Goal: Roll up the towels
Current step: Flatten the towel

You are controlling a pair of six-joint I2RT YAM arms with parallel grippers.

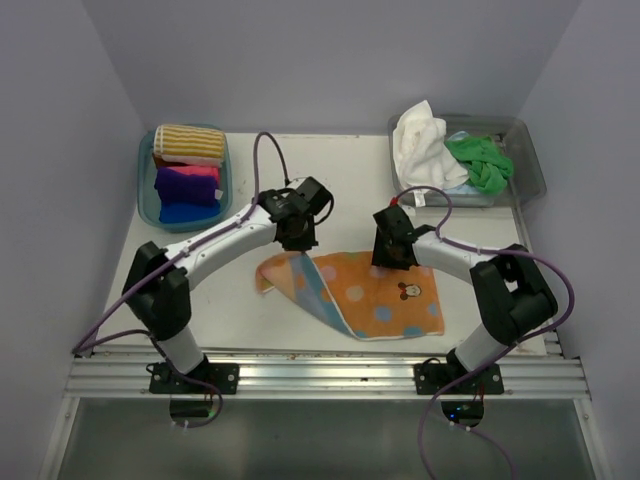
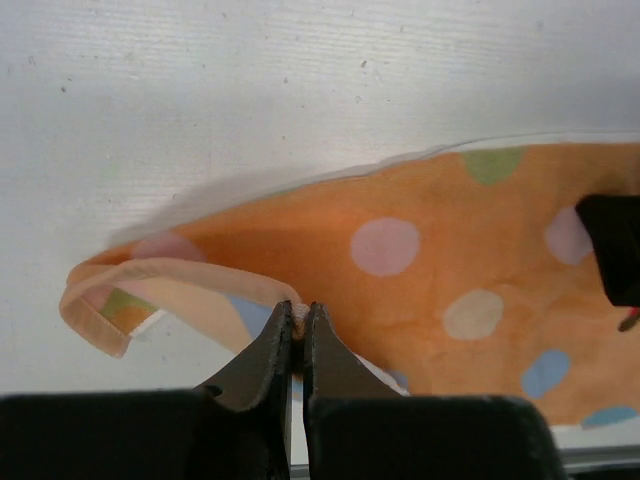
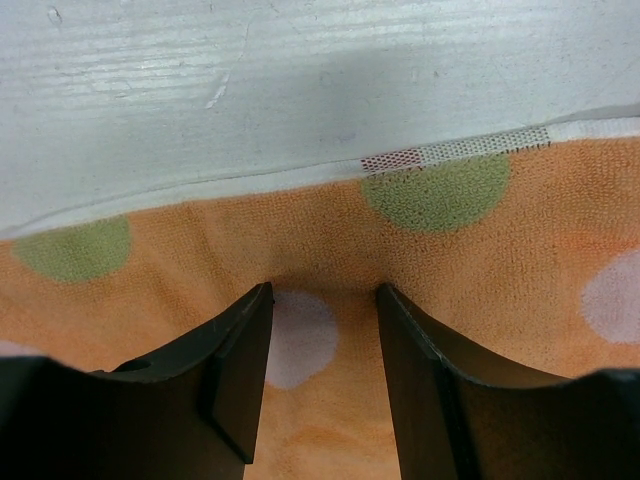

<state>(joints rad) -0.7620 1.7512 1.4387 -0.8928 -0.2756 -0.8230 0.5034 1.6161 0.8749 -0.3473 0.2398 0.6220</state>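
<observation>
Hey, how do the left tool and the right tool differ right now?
The left tool is shut; the right tool is open. The left tool pinches a lifted edge of the orange dotted towel; the right tool holds nothing, its fingers straddling a pale dot. Both are at that same towel, but only the right one is low.

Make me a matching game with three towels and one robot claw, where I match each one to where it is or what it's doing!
Things:
1. yellow-striped towel
2. green towel
3. orange spotted towel
4. left gripper

Places or states:
A. shut on a towel's edge
B. lying in the middle of the table
C. in the clear tub, back right
D. on top of the pile in the blue tub, back left

Pairs: 1-D, 2-C, 3-B, 4-A
</observation>
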